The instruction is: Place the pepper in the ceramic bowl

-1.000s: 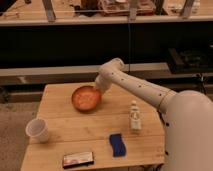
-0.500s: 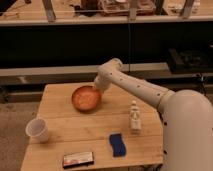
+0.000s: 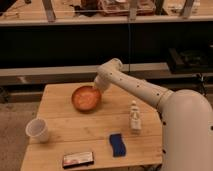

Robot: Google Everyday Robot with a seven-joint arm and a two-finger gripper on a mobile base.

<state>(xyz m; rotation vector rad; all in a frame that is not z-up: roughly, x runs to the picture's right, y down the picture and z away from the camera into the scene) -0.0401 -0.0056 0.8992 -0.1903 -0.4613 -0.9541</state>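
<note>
The ceramic bowl, round and orange-brown, sits on the far middle of the wooden table. My gripper hangs at the end of the white arm, right over the bowl's far right rim, and it is shut. The pepper does not show: I cannot see it in the bowl, on the table or at the gripper's tip. The bowl's inside looks uniformly orange.
A translucent white cup stands at the table's left edge. A small white bottle stands to the right, with a blue sponge in front of it. A flat dark packet lies at the front edge. Shelving runs behind the table.
The gripper has barely moved over the bowl's rim. Everything on the table has stayed where it was.
</note>
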